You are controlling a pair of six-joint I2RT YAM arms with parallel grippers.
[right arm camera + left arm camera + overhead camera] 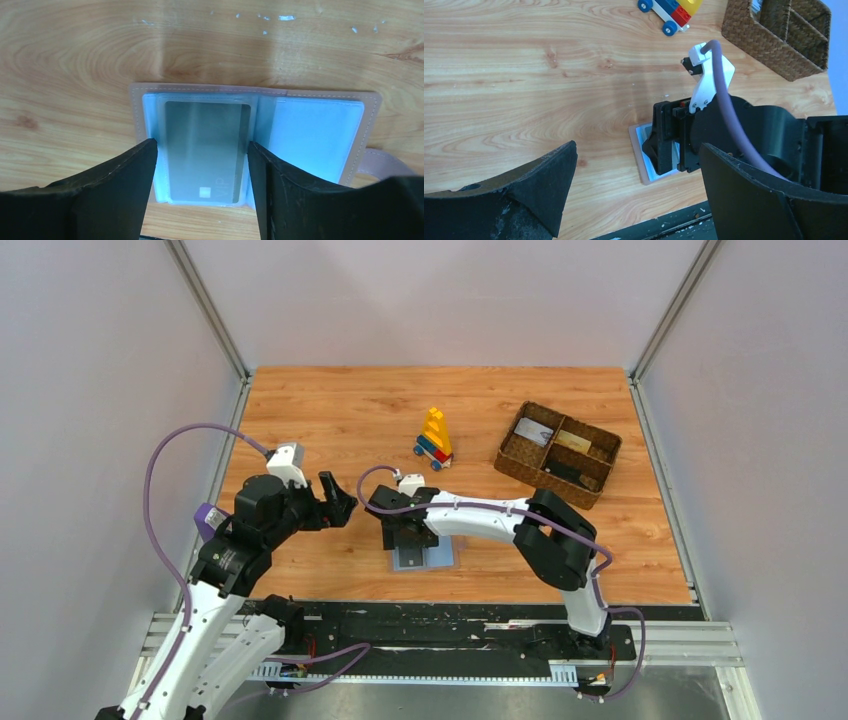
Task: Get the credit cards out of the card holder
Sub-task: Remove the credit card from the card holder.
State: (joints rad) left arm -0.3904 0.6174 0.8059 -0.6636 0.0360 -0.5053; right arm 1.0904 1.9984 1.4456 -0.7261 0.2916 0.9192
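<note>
I see the right tool (201,145) open, straddling the grey card (205,120) sleeved in the card holder (310,135), which lies unfolded on the surface (330,420) near the bases, left tool (338,502) wide open just left of it, three loose cards (535,432) in the far basket (510,455).
</note>
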